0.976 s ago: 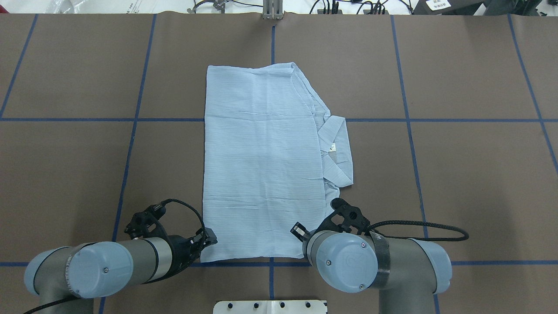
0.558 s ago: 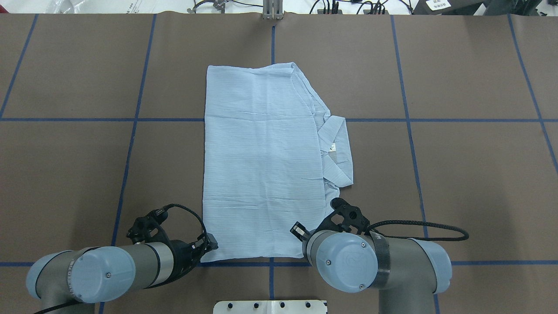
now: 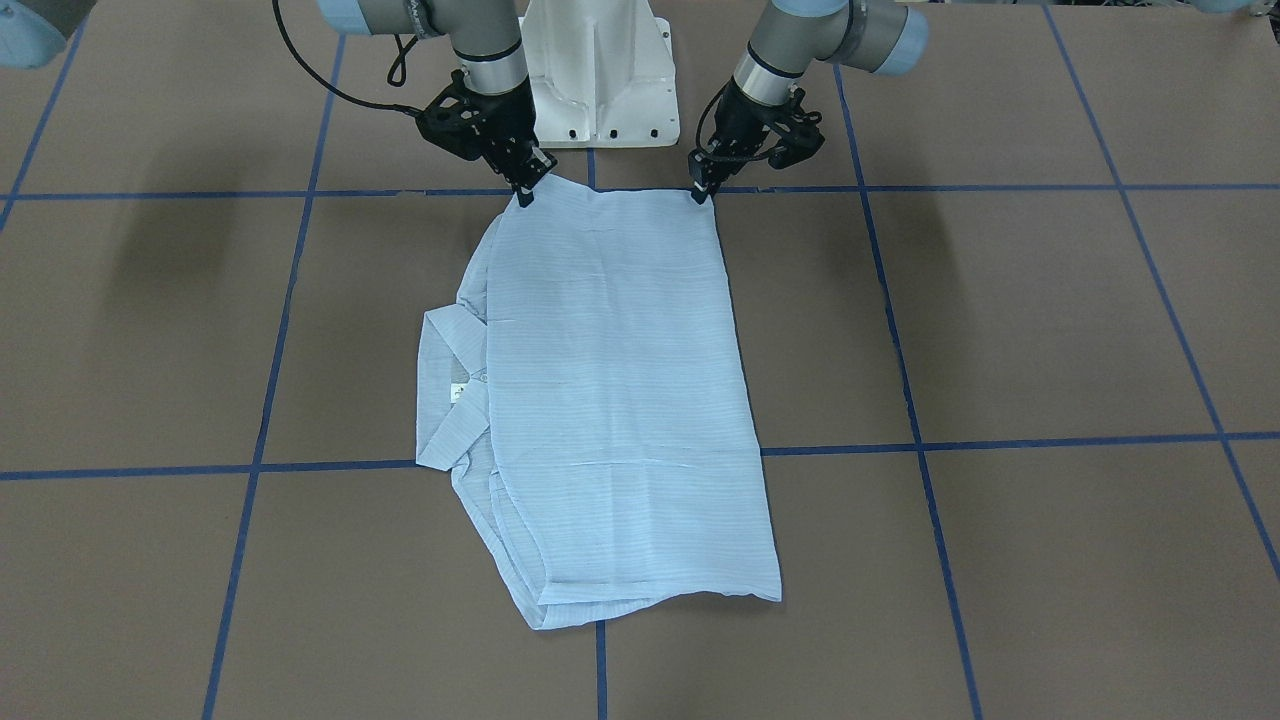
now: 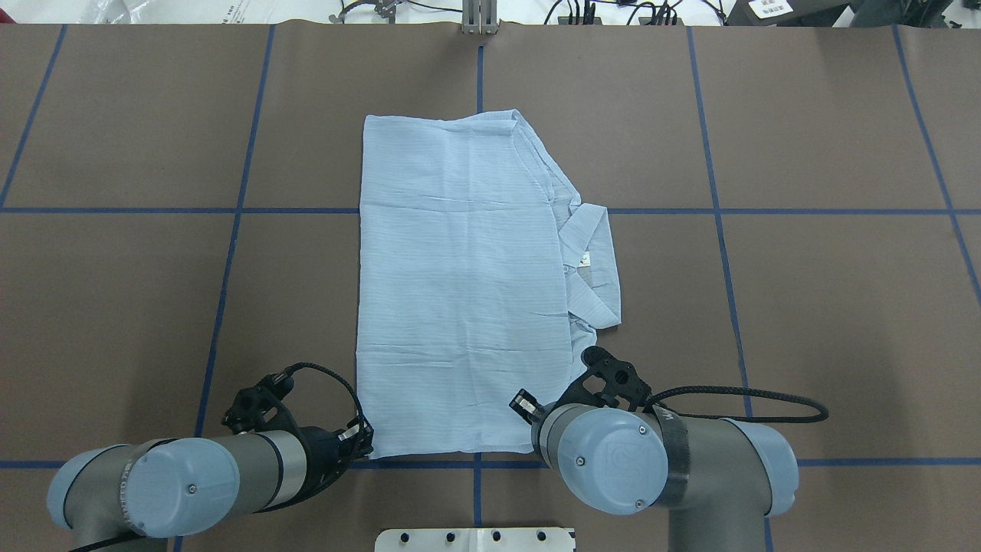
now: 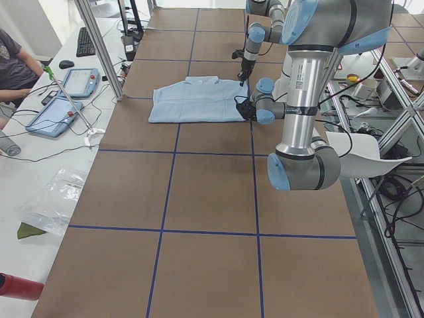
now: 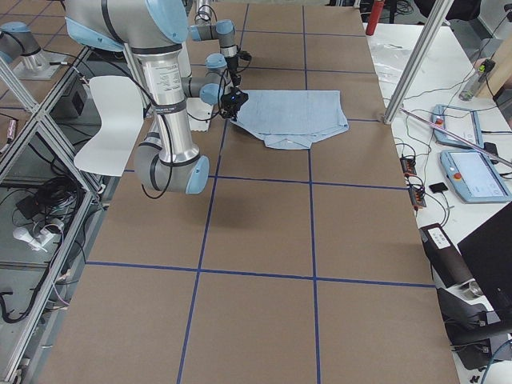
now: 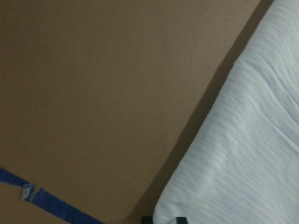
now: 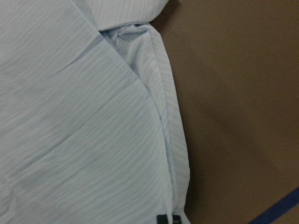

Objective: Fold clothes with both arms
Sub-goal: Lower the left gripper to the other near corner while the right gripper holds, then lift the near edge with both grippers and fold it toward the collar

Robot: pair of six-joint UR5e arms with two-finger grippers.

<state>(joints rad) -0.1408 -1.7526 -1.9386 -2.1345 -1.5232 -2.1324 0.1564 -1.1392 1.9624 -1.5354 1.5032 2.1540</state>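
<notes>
Pale blue striped shirt (image 4: 460, 291) lies flat on the surface (image 4: 805, 307), stretching away from the left pincer (image 3: 700, 190) and right pincer (image 3: 524, 192) at its near corners; sides look folded in, halving remains; whether either pincer grips, I cannot tell

Very little could be read. The right arm (image 4: 713, 460) carried a round embossed emblem on its blue joint cap (image 4: 613, 460) that looked like the letters UR. The black strap (image 4: 673, 460) next to that cap bore white lettering, too small to make out. The left arm (image 5: 305, 126) had a white label (image 5: 301, 75) with dark print on its upright tube, illegible. The shirt (image 4: 460, 291) showed a small white tag (image 4: 585, 260) at the collar with a dark mark that could not be read. A white sheet (image 4: 766, 8) beyond the far table edge had black print, also unreadable.
</notes>
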